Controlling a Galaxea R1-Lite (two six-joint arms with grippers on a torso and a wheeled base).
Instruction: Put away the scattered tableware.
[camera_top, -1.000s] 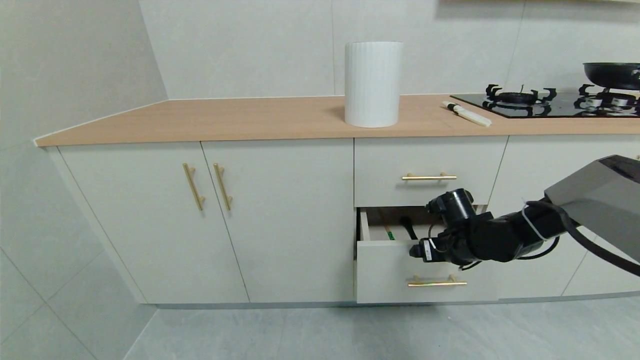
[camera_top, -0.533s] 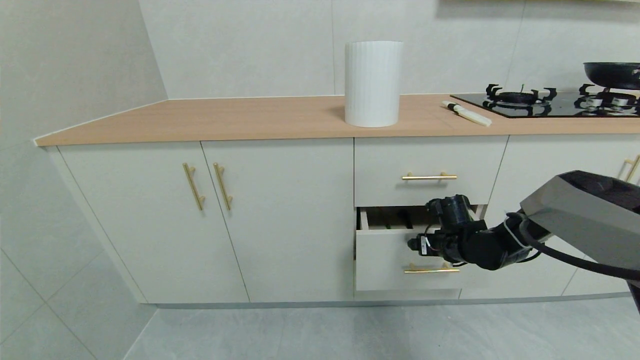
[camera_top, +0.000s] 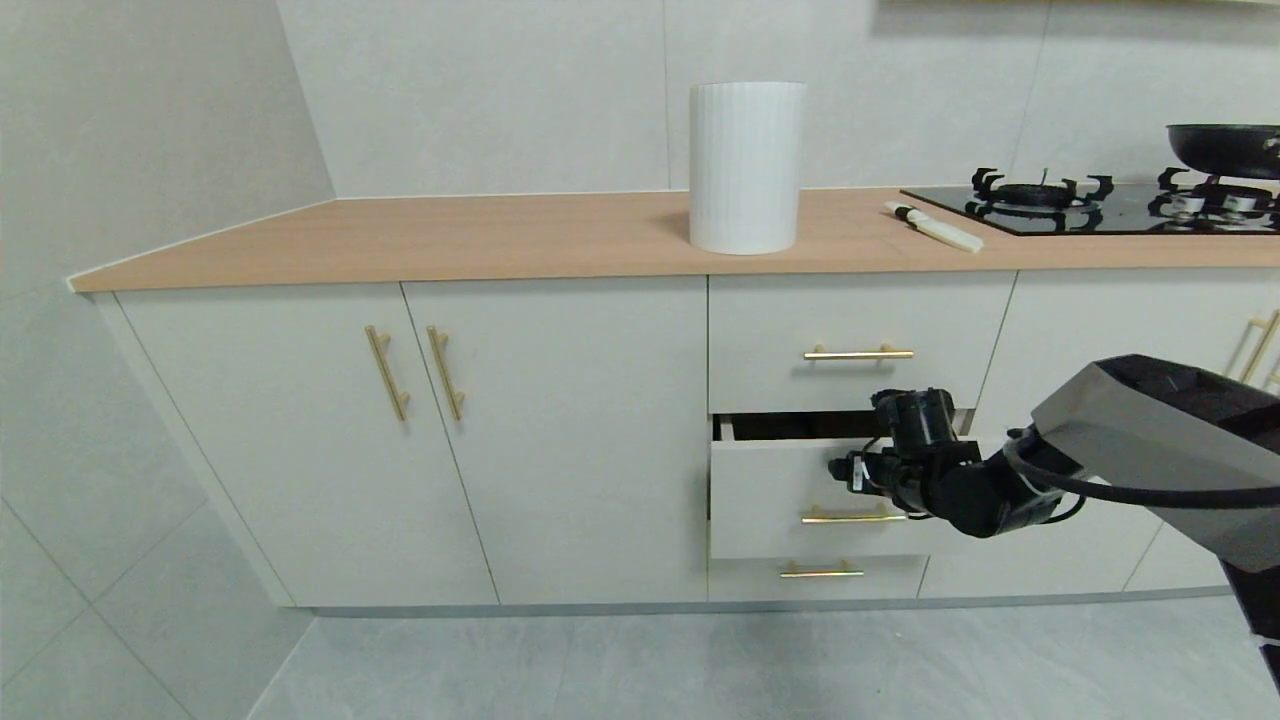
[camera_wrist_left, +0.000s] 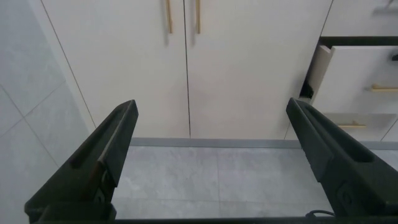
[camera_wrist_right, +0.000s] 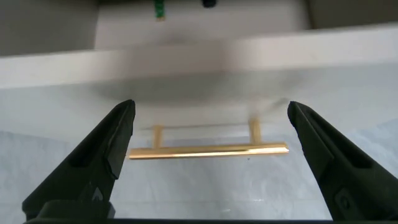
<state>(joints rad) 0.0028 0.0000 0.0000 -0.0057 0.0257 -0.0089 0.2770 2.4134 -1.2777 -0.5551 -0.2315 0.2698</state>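
The left pincer (camera_wrist_left: 211, 106) hangs low, its fingers spread wide with nothing between them, facing the floor and the cupboard doors. The right pincer (camera_top: 848, 472) is likewise wide and empty, with its tips at the front of the pale middle drawer with a brass bar handle (camera_top: 770, 495). I cannot tell whether they actually touch the panel. Over the last second that drawer has slid from well open to nearly shut, the arm following it in, and only a thin dark gap is left. Through the gap the right wrist view catches a green-marked piece (camera_wrist_right: 159, 9) and a dark piece (camera_wrist_right: 208, 3) of tableware inside, so this batch looks stowed and the closing push almost done. Farther back, on the wooden counter (camera_top: 450, 240), a cream utensil with a dark band (camera_top: 932, 226) lies between the white ribbed cylinder (camera_top: 746, 167) and the black gas hob (camera_top: 1090, 205). It probably remains to be put away.
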